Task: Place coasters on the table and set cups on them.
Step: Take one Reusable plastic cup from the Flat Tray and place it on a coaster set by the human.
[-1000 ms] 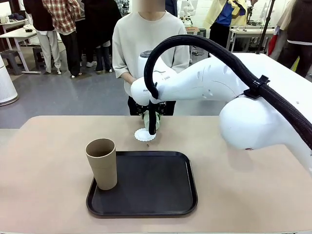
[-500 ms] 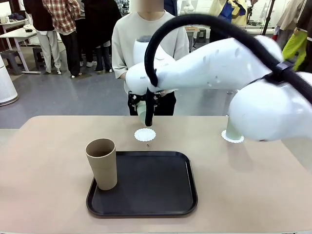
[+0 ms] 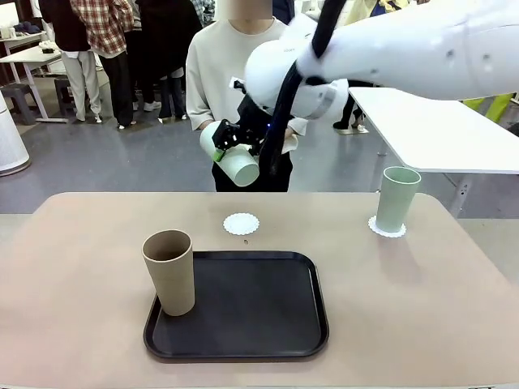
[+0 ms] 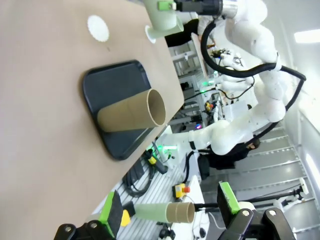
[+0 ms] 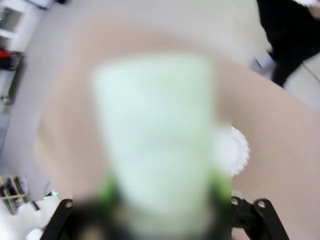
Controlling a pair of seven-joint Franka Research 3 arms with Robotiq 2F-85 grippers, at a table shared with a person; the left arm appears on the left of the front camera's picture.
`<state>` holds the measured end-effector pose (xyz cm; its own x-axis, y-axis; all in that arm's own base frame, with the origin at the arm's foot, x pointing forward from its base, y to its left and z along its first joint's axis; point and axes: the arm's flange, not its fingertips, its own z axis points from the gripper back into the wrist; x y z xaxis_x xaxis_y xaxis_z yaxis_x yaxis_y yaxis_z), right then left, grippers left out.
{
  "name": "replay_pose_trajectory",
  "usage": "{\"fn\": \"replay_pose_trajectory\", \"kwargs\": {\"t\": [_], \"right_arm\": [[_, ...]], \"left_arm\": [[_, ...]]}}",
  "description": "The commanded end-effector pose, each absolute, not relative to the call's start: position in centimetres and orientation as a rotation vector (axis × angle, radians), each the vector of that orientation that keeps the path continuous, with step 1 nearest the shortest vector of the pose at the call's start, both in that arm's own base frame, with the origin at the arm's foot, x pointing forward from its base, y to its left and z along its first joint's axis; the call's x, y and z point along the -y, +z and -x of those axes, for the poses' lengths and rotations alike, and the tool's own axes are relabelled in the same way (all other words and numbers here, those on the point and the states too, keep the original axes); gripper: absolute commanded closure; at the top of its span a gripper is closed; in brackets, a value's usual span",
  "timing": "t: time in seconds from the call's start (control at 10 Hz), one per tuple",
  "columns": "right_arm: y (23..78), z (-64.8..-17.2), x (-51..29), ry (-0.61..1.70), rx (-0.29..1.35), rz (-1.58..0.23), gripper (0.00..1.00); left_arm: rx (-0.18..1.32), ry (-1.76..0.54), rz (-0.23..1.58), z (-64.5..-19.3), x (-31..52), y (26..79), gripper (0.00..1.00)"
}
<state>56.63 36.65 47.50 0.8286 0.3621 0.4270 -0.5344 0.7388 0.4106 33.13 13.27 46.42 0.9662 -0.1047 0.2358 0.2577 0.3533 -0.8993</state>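
Note:
My right gripper (image 3: 229, 148) is shut on a pale mint cup (image 3: 235, 164), held tilted in the air above the table's (image 3: 81, 267) far edge, in front of the person. Below it lies a bare white coaster (image 3: 241, 224). A second mint cup (image 3: 397, 197) stands on a coaster (image 3: 387, 228) at the far right. The tan cup (image 3: 170, 271) stands upright on the black tray's (image 3: 259, 312) left edge. The right wrist view is blurred: the held cup (image 5: 157, 135) sits between the fingers, with the coaster (image 5: 240, 150) beside it. My left gripper (image 4: 170, 212) is open, well away from the tan cup (image 4: 132, 112).
The person stands close behind the table's far edge, hands near the raised cup. A white-topped table (image 3: 438, 130) stands behind on the right. Other people stand far back on the left. The tray's (image 4: 112, 85) right half holds nothing.
My right arm has risen from the middle coaster, lifting the mint cup and tipping it. With the arm higher, the right mint cup now shows. The tan cup has not moved.

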Motion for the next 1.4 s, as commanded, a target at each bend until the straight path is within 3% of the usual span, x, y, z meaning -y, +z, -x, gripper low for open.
{"fn": "replay_pose_trajectory", "kwargs": {"t": [0.0, 0.2, 0.3, 0.6, 0.7, 0.8, 0.9, 1.1, 1.3], "right_arm": [[42.7, -55.6, -28.0, 0.729, 0.333, -0.912, 0.52], [39.6, -56.4, -27.1, 0.727, 0.441, -0.966, 0.52], [46.1, -58.0, -33.7, 0.627, 0.417, -0.775, 0.52], [46.1, -58.0, -33.7, 0.627, 0.417, -0.775, 0.52], [45.0, -58.1, -32.4, 0.657, 0.447, -0.816, 0.15], [42.9, -58.9, -32.0, 0.875, 0.587, -1.073, 0.15], [41.8, -59.5, -31.4, 0.947, 0.706, -1.171, 0.15], [41.5, -58.8, -30.6, 1.000, 0.959, -1.232, 0.15], [41.5, -57.5, -30.6, 1.056, 1.073, -1.145, 0.15]], "left_arm": [[0.154, -0.240, 1.199, -33.0, -13.4, 46.6, 0.00], [0.154, -0.240, 1.199, -33.0, -13.4, 46.6, 0.00], [0.154, -0.240, 1.199, -33.0, -13.4, 46.6, 0.00], [0.154, -0.240, 1.199, -33.0, -13.4, 46.6, 0.00], [0.154, -0.240, 1.199, -33.0, -13.4, 46.6, 0.00], [0.154, -0.240, 1.199, -33.0, -13.4, 46.6, 0.00], [0.154, -0.240, 1.199, -33.0, -13.4, 46.6, 0.00], [0.154, -0.240, 1.199, -33.0, -13.4, 46.6, 0.00], [0.154, -0.240, 1.199, -33.0, -13.4, 46.6, 0.00]]}}
